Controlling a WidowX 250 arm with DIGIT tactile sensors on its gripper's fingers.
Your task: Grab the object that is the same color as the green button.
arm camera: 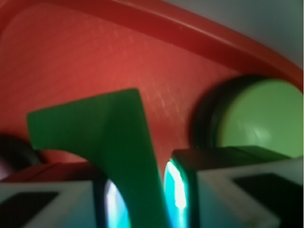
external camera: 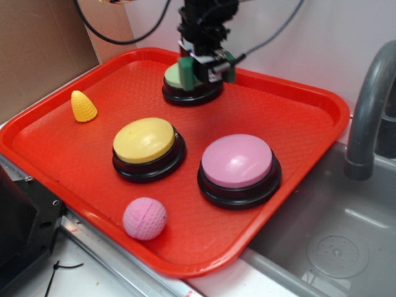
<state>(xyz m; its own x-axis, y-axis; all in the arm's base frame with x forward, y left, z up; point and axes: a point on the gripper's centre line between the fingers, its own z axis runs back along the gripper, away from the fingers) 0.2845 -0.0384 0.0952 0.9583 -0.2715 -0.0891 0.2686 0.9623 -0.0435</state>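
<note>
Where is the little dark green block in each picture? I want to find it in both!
Exterior view: the dark green block is at the top middle, held in the gripper just over the green button.
Wrist view: the block fills the lower middle, pinched between the fingers.
Shared landmark: the green button, right of the block in the wrist view, on the red tray.

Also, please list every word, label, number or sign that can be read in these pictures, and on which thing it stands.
None can be read. The green button, yellow button, pink button, red tray and the green block held in the gripper show no text.
</note>
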